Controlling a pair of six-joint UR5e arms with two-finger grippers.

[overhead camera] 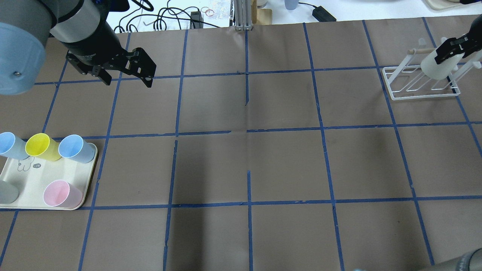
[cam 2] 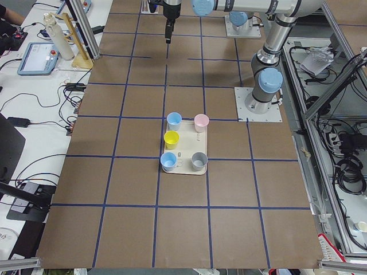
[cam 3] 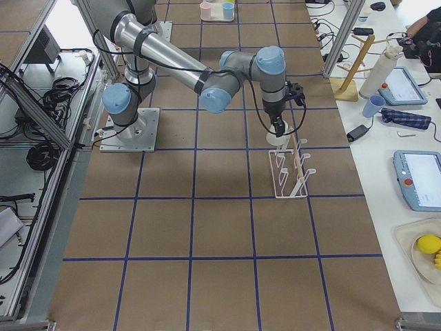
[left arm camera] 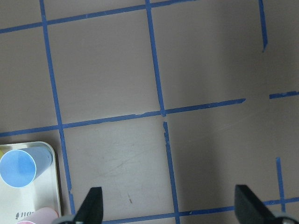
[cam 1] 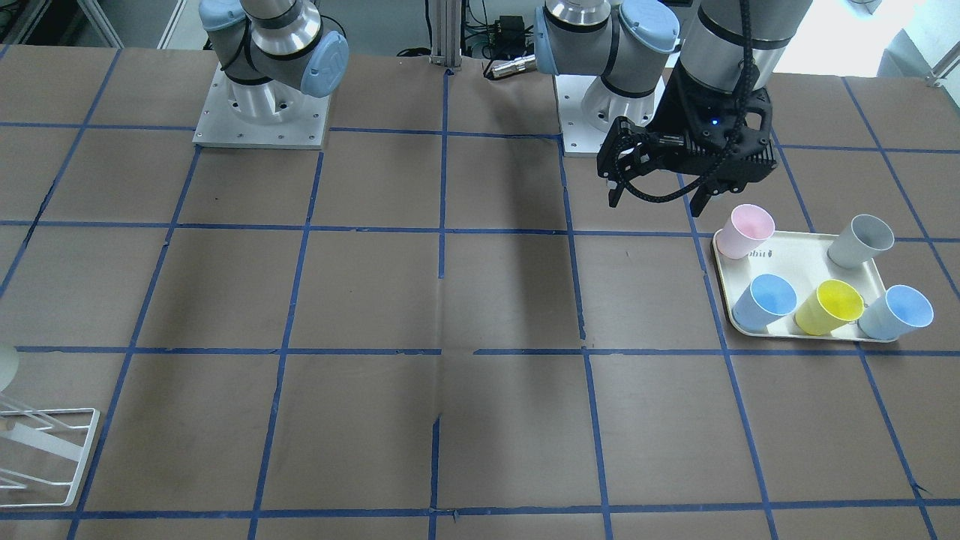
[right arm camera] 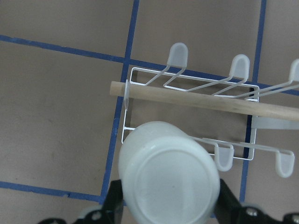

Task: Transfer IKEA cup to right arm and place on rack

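Observation:
The pale cream IKEA cup [overhead camera: 435,66] is upside down in my right gripper [overhead camera: 450,51], which is shut on it just over the white wire rack [overhead camera: 418,92] at the far right. In the right wrist view the cup's base [right arm camera: 170,186] faces the camera between the black fingers [right arm camera: 114,200], above the rack's near left rod, in front of the wooden bar [right arm camera: 196,100]. I cannot tell whether the cup rests on a rod. My left gripper [overhead camera: 128,81] is open and empty above the table, beside the tray; its fingertips [left arm camera: 93,205] are wide apart.
A cream tray [overhead camera: 22,180] at the left holds a pink cup [overhead camera: 60,194], a yellow cup [overhead camera: 39,146], a grey cup [cam 1: 862,240] and two blue cups [overhead camera: 75,148]. Brown table with blue tape grid between tray and rack.

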